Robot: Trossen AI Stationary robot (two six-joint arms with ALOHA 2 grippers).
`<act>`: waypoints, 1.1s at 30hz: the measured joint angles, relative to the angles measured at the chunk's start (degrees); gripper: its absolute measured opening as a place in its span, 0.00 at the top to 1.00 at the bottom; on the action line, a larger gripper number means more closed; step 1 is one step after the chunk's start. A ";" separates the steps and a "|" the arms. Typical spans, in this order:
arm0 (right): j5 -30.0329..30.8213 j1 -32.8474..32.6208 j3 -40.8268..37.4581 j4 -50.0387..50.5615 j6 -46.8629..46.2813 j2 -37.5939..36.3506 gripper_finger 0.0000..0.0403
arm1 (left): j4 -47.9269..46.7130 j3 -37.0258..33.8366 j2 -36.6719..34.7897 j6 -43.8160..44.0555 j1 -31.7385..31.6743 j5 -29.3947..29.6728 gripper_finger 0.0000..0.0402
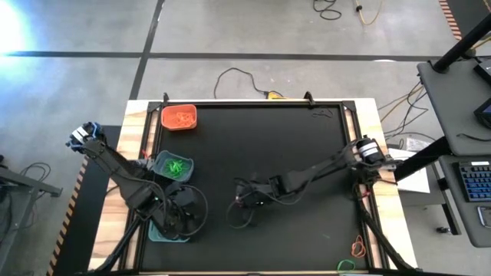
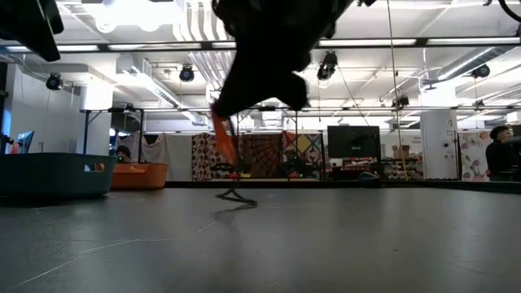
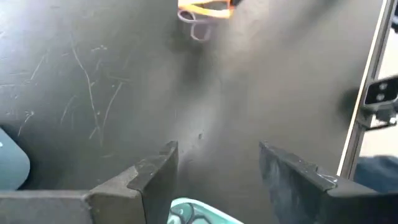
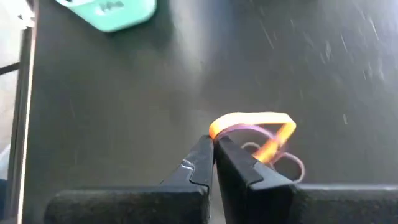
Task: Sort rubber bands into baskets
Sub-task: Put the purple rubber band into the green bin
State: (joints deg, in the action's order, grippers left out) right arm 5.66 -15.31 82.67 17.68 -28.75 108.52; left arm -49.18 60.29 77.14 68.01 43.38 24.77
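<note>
Orange rubber band (image 4: 252, 124), light, soft and stretchy, hangs pinched at one end in my right tool (image 4: 214, 152) just above the bench (image 1: 307, 153), so it could slip; my left tool (image 3: 217, 168) waits half open.

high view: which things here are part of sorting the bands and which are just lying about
Part of the job:
- orange basket
- teal basket with green bands
- teal basket under the left gripper
- orange band in the right gripper
- loose bands

Lying about:
- floor cables
- keyboard
</note>
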 joint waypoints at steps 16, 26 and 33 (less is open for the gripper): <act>-10.36 -4.23 0.00 1.74 -3.77 3.62 0.76 | -0.20 0.00 -0.02 0.55 -0.07 8.90 0.49; -9.29 -8.44 0.50 7.00 -12.60 -0.70 0.57 | 6.88 0.00 0.68 -5.25 -1.30 11.21 0.49; 0.97 -12.15 0.52 12.49 -17.96 -5.72 0.55 | 12.37 -0.02 6.38 -8.55 -4.71 11.16 0.49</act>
State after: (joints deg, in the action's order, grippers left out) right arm 6.63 -27.46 83.20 30.17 -46.71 102.80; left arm -36.81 60.27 83.53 59.47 38.67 35.94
